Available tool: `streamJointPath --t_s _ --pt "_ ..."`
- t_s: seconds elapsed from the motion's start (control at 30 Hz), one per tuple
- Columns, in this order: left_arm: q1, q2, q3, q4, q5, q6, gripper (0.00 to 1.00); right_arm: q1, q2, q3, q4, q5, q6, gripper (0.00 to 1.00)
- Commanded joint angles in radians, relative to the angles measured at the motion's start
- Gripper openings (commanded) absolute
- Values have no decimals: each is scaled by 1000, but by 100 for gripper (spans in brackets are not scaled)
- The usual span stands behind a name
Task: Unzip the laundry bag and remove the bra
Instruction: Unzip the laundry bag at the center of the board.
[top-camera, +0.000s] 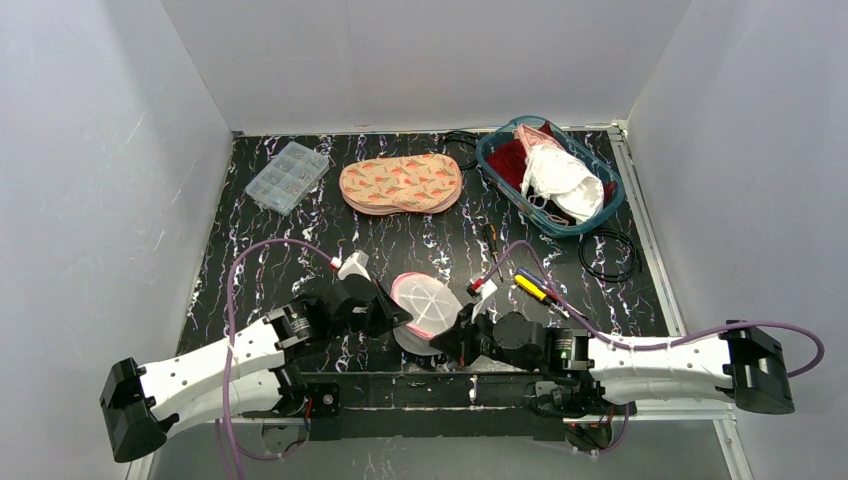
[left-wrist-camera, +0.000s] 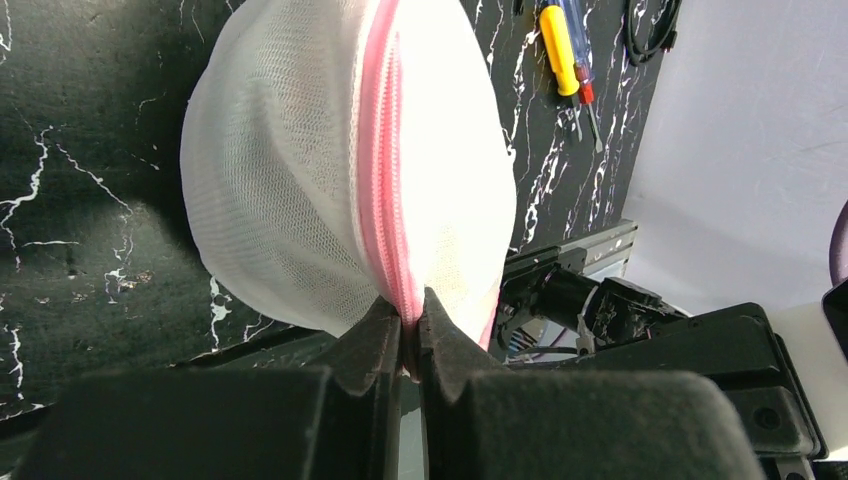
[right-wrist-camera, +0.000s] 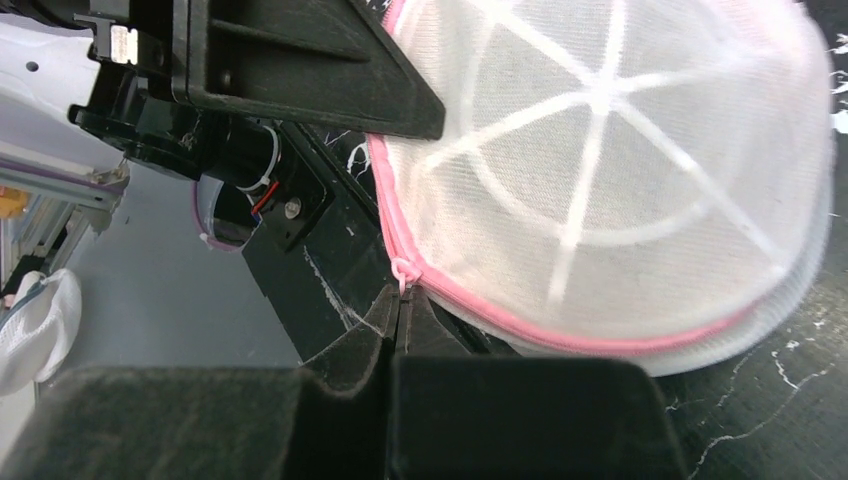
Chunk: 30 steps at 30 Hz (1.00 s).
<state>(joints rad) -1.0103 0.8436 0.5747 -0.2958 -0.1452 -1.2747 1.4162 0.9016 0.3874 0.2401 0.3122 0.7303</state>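
Top external view, left to right: left tool (top-camera: 398, 316), laundry bag (top-camera: 426, 304), right tool (top-camera: 448, 340), all bunched at the near edge of the worktop (top-camera: 300, 240), just ahead of the arm bases. The bag sits between the two tools and looks tipped up on its rim, not lying flat.

Left wrist view: the left tool (left-wrist-camera: 411, 322) is closed tight, with its tips pinching the pink zip (left-wrist-camera: 383, 170) where it runs down the bag's (left-wrist-camera: 280, 180) edge. It grips seam and mesh only. You can't see a slider here.

Right wrist view: the right tool (right-wrist-camera: 397, 308) is also fully closed, right at the bag's (right-wrist-camera: 610, 170) rim. The small zip pull (right-wrist-camera: 403, 272) hangs straight into its tips, so call it pinched, though the contact itself is half hidden.

Step in hand: the start of the unzip. Both holds are on, the zip reads closed all along what shows, and nothing is out yet. You can't make out the bra through the mesh.

Next move, as a judgement:
- Hold the left tool fixed as the anchor on the seam.
- Draw the right tool along the curve of the pink track, following the rim and not pulling straight off.

The pull is tiny, so a slip is likely. Watch that the whole bag doesn't just rotate with the right tool.
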Motion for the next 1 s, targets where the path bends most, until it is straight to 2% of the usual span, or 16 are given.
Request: streamJointPath --t_s 0.0,0.27,0.33,0.5,0.7,0.9,0.97 --pt "4 -31 30 -93 -105 19 0 10 -67 18 -80 64 9 1" --pt "23 -65 96 -101 -79 156 0 10 -200 50 -309 230 -1 1" --pt "49 -56 148 -90 -35 227 0 9 -234 74 -356 253 -28 1" --pt "135 10 246 -56 181 384 0 10 -272 123 -414 272 -99 1" --pt "188 110 184 78 363 422 0 10 -252 67 -359 217 -94 1" --pt "198 158 41 195 399 365 0 9 -185 -15 -214 137 -45 1" --pt "198 138 11 212 407 343 6 9 -157 -30 -167 108 -34 1"
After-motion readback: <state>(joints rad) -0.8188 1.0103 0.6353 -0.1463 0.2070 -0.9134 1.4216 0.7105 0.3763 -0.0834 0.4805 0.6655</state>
